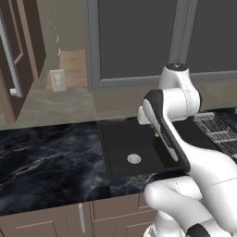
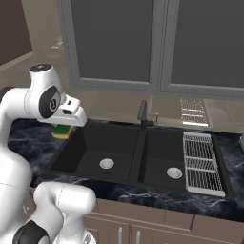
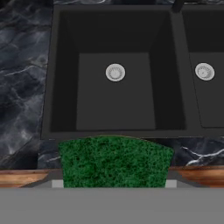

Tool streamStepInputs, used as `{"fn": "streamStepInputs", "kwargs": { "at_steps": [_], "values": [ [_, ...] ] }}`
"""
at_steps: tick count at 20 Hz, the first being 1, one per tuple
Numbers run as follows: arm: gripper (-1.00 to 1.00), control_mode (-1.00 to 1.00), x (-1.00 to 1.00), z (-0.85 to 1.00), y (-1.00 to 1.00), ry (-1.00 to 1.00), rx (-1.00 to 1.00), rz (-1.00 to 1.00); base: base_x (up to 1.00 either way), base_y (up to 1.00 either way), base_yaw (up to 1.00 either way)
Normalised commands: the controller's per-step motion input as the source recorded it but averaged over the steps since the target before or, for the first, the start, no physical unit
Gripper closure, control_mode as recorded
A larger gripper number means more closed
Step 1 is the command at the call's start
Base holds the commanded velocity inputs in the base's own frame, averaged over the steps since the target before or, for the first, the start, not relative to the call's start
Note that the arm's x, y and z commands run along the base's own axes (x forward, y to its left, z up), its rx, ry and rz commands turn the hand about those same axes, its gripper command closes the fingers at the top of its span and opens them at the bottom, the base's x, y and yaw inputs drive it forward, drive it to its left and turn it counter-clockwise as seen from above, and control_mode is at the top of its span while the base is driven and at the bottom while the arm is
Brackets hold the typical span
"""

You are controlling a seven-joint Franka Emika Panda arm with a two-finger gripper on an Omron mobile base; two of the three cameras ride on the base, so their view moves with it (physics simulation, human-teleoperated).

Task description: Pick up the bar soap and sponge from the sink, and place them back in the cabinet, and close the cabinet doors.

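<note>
Pincer (image 2: 61, 127): my jaws are clamped on the sponge (image 3: 114, 161).
Sponge: green, close at six o'clock in my hand view.
Sink (image 3: 57, 78): black, beyond at twelve o'clock.
Soap: possibly hidden; I cannot tell.

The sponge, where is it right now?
The sponge is held in the pincer, lifted above the sink's left rim in the right base view.

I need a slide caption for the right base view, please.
Pincer holding the green-and-yellow sponge above the left rim of the black double sink.
</note>
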Motion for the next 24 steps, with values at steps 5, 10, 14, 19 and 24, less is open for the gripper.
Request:
{"fn": "streamStepInputs", "kwargs": {
  "at_steps": [5, 10, 14, 19, 24],
  "values": [
    [1.00, -1.00, -0.31, 0.06, 0.00, 0.03, 0.00, 0.00, 0.00, 0.00, 0.00],
    [1.00, -1.00, 0.00, 0.12, 0.00, 0.02, 0.00, 0.00, 0.00, 0.00, 0.00],
    [1.00, 1.00, 0.00, 0.04, 0.00, 0.01, 0.00, 0.00, 0.00, -0.01, 0.00],
    [1.00, 1.00, 0.00, 0.00, 0.00, 0.00, 0.00, 0.00, -0.43, -0.01, 0.00],
    [1.00, 1.00, 0.00, 0.00, 0.00, 0.00, 0.00, 0.00, -0.99, 0.00, 0.08]
  ]
}}
